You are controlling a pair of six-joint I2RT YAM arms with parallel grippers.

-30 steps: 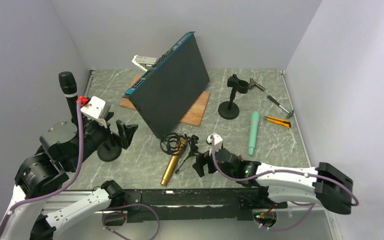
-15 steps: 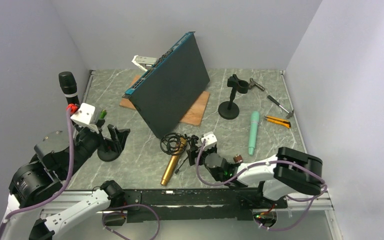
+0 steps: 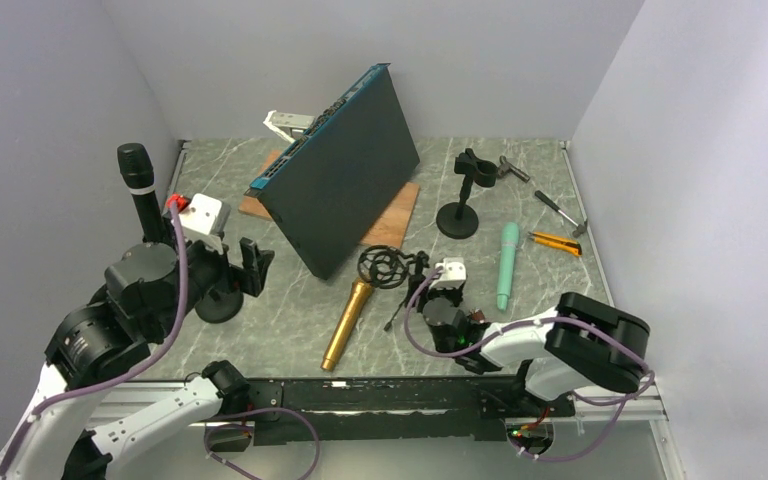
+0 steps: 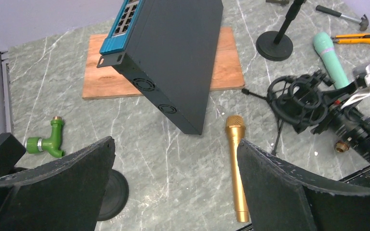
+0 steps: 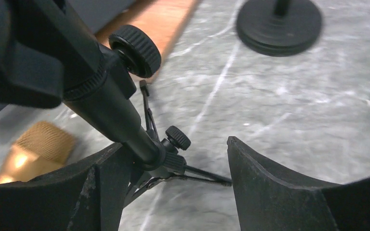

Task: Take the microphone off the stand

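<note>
A gold microphone lies flat on the marble table, its head just clear of the ring cradle of a small black tripod stand. My right gripper straddles that stand's stem. The stem rests against the left finger and one leg tip touches the right finger, with a gap between the stem and the right finger. At far left a black microphone stands upright in a round-based stand. My left gripper hangs wide open beside it, holding nothing.
A dark network switch leans on a wooden board mid-table. An empty round-based stand, a teal microphone, a yellow cutter and hand tools lie at the back right. A green fitting lies near the left stand.
The right gripper has narrowed and swung up and right, carrying the tripod stand's cradle off the gold microphone's head. The left arm moved down a little beside the black microphone.
</note>
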